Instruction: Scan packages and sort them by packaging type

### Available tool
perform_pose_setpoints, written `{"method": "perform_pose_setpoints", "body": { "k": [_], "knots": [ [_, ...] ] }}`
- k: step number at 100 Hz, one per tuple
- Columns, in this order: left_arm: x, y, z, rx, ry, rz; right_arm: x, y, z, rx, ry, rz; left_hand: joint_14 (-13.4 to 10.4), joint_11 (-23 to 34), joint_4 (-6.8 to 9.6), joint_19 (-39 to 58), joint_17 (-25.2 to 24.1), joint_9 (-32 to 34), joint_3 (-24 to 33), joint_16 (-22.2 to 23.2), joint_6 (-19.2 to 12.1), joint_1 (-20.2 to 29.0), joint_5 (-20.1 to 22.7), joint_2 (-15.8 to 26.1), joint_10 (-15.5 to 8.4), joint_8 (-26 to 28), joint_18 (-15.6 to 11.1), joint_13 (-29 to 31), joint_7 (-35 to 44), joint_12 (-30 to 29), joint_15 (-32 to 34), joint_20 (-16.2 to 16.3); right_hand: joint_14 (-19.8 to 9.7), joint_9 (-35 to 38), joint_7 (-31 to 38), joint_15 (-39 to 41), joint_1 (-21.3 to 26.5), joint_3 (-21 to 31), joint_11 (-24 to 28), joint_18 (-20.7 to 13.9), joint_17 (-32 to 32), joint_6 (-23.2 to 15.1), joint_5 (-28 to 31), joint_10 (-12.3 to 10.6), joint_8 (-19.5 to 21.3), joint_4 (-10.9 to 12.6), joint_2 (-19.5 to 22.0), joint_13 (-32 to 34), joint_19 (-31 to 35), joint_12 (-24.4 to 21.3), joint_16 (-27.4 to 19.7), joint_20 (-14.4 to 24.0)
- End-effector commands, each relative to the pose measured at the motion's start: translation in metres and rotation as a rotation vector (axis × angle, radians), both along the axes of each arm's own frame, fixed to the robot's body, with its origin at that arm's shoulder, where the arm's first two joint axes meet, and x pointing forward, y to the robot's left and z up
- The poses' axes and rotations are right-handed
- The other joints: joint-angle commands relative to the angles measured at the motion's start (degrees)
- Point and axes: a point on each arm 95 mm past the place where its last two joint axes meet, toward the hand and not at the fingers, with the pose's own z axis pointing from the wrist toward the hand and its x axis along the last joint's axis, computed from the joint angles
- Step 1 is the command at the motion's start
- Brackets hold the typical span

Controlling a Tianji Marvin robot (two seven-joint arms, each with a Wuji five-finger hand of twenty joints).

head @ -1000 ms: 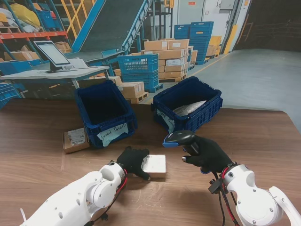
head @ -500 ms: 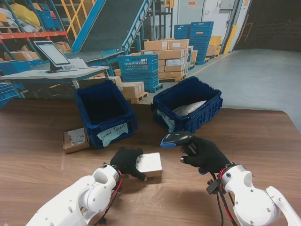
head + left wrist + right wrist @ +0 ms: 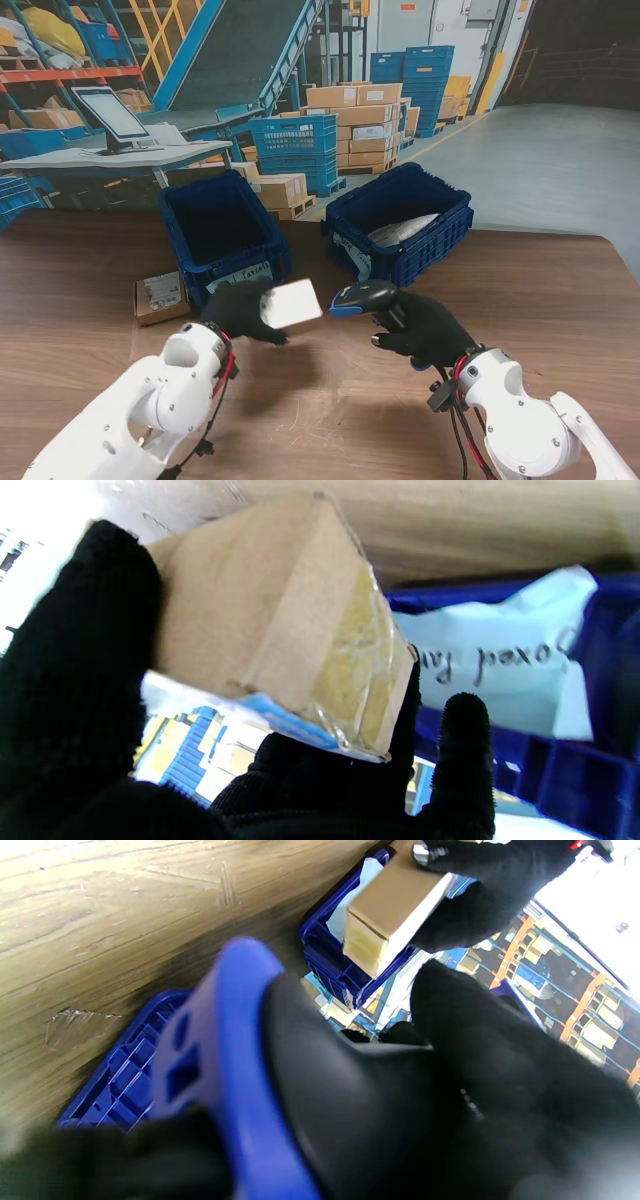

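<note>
Stand view, looking down, shows the wooden table (image 3: 560, 300) running across the whole lower frame; two blue bins sit toward its far edge, the left bin (image 3: 222, 238) bearing a handwritten paper label (image 3: 495, 655) and showing a dark interior, the right bin (image 3: 400, 222) holding a grey soft package (image 3: 403, 229); the two bins stand side by side, apart from each other. White robot arms rise from the near corners; the left robot hand (image 3: 243, 310), in a black glove, grips a small cardboard box (image 3: 291, 303) and holds it lifted clear of the table, tilted, just in front of the left bin's near wall; the left wrist view shows the fingers (image 3: 80, 650) clamped on the box's sides, with clear tape over its end flap (image 3: 357, 680). The right robot hand (image 3: 425, 328), also gloved, is closed around the handle of a handheld scanner (image 3: 364, 296), black with a blue trim; the scanner's head points toward the box and sits just beside it, with a narrow gap between them; the right wrist view shows the box (image 3: 395, 910) ahead of the scanner's blue edge (image 3: 235, 1050). Another small cardboard box (image 3: 160, 296) with a white label lies flat on the table near its left edge, just beside the left bin.
</note>
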Motion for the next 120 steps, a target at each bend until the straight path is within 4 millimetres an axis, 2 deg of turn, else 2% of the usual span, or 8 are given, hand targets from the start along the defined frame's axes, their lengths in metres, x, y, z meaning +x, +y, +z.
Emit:
{"method": "perform_pose_setpoints", "body": {
  "k": [1,27,43,87,120],
  "knots": [
    [0.003,0.003,0.018,-0.003,-0.020,0.011,0.000,0.005,0.002,0.005,-0.002,0.013,-1.33,9.24,3.72,2.00,-0.32,7.11,17.80,3.24,-15.25,18.49,5.66,10.30,-8.76,3.73,1.61,6.49,21.05,4.42,8.32,0.67,-4.45,0.97,0.10,3.40,4.67,1.85,0.80,-0.08,0.16,-3.13,0.42,1.99,0.04,-0.03,1.46,3.91,0.81,0.66,2.26,0.27],
    [0.018,0.022,0.064,-0.013,-0.056,0.121,0.002,0.012,0.001,0.006,-0.010,0.027,-1.39,8.94,3.57,2.17,-0.39,7.11,17.54,2.78,-15.14,18.46,5.68,10.50,-8.73,3.77,1.60,6.31,20.91,4.38,7.89,0.70,-4.60,0.97,0.10,3.38,4.62,1.83,0.79,-0.11,0.15,-3.13,0.42,1.99,0.04,-0.04,1.47,3.94,0.80,0.68,2.24,0.26],
    [0.031,0.035,0.083,-0.046,-0.055,0.195,0.004,0.015,0.001,0.006,-0.011,0.035,-1.30,8.56,3.51,2.08,-0.53,7.02,17.41,2.14,-14.90,18.61,5.71,10.47,-8.62,3.71,1.65,6.09,20.71,4.25,7.47,0.64,-4.47,0.97,0.10,3.40,4.62,1.86,0.78,-0.09,0.20,-3.13,0.42,1.99,0.04,-0.03,1.43,3.90,0.83,0.68,2.24,0.26],
    [0.077,0.063,0.121,-0.173,-0.024,0.379,0.014,0.025,0.002,0.011,-0.023,0.064,-0.90,7.71,3.43,2.09,-0.58,6.83,17.22,0.88,-14.32,19.09,5.91,10.64,-8.14,3.75,1.96,5.58,20.32,3.99,6.84,0.65,-4.56,0.95,0.10,3.39,4.64,1.89,0.78,-0.11,0.18,-3.13,0.42,1.93,0.04,-0.04,1.47,3.92,0.81,0.71,2.23,0.22],
    [0.110,0.066,0.131,-0.204,0.038,0.453,0.021,0.032,-0.001,0.028,-0.028,0.083,-0.75,7.37,3.36,2.19,-0.68,6.64,16.91,0.53,-14.03,19.20,5.86,10.94,-7.99,3.90,2.07,5.18,20.00,4.00,6.81,0.76,-4.51,0.96,0.10,3.41,4.68,1.94,0.77,-0.12,0.23,-3.13,0.42,1.93,0.04,-0.04,1.40,3.98,0.82,0.73,2.22,0.21]
  ]
}}
